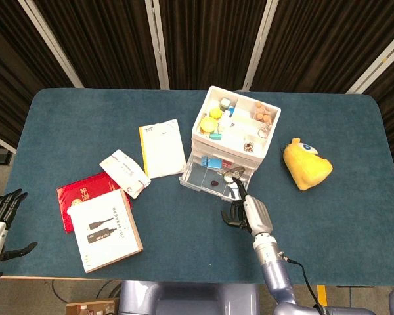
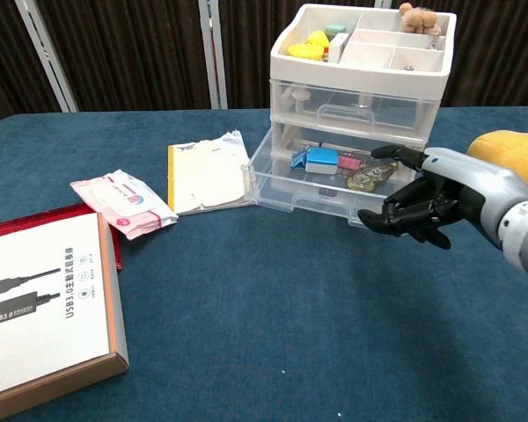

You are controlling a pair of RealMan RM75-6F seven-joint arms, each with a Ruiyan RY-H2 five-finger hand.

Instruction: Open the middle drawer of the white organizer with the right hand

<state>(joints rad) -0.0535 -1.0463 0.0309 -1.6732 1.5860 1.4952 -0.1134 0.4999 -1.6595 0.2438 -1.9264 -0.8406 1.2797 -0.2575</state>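
The white organizer (image 1: 233,131) stood toward the back of the desk (image 1: 72,125), right of centre, w/ an open compartment tray on top holding small items. Its pulled-out drawer (image 2: 312,180), a clear one below the top closed drawer, stuck out toward the robot w/ a blue box, a few small bits and a clear teardrop-shaped correction tape inside. The right robot hand (image 2: 418,207) hung just in front of the drawer's right front corner, fingers (image 2: 383,217) spread apart & holding nothing; whether a fingertip touched the drawer rim couldn't be told. The left robot hand (image 1: 0,220) sat off the desk's near left edge, far from the organizer, fingers apart, empty. Left of the organizer lay a yellow-edged notepad (image 1: 161,147), then a tissue pack (image 1: 124,172), then a white box (image 1: 104,230) overlapping a red booklet (image 1: 79,194). Right of the organizer sat a yellow plush (image 1: 305,164).
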